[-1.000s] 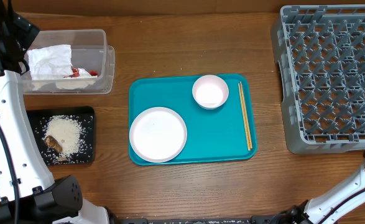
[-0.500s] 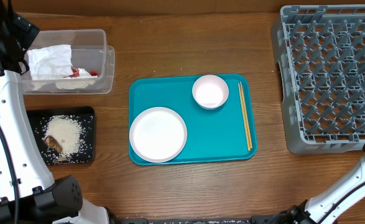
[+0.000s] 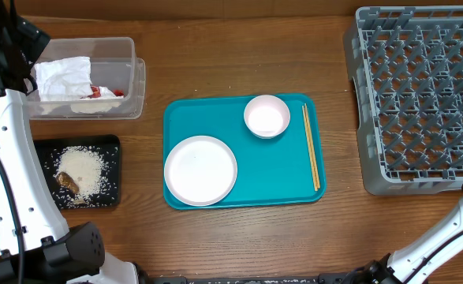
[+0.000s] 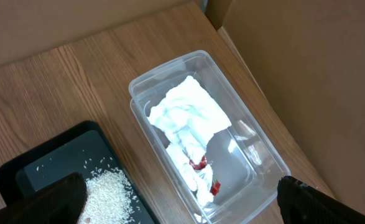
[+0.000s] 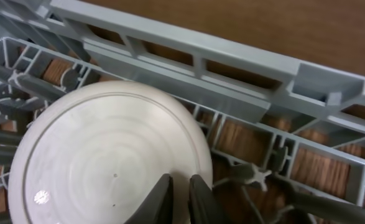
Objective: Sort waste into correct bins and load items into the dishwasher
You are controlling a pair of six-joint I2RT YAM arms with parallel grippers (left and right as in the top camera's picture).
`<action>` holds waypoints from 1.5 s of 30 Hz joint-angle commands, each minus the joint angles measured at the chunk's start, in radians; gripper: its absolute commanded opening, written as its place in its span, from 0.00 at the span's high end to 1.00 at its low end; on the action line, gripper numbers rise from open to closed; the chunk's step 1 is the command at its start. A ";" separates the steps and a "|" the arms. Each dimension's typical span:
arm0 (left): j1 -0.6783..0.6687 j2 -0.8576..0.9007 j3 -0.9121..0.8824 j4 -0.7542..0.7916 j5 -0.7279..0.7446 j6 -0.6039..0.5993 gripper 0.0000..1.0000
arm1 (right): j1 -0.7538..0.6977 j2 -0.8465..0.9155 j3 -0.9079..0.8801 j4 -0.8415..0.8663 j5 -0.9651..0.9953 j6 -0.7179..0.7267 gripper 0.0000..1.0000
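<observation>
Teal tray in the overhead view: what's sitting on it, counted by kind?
white plate: 1
small white bowl: 1
pair of chopsticks: 1
Total: 3

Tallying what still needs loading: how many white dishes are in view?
3. A plate in the teal tray's near-left corner, a small bowl at its far edge, and a third dish in the grey rack beside its lattice wall, seen only from the right wrist. More may be hidden.
</observation>
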 commanded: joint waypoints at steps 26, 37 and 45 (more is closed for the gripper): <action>-0.001 0.005 0.002 0.000 -0.017 -0.006 0.00 | -0.026 -0.450 -0.050 -0.726 0.100 0.560 0.96; -0.001 0.005 0.002 0.000 -0.017 -0.006 0.00 | -0.063 -0.444 -0.224 -0.484 0.065 0.420 0.96; -0.001 0.005 0.002 0.001 -0.017 -0.006 0.00 | -0.061 -0.369 -0.240 -0.431 0.051 0.392 0.96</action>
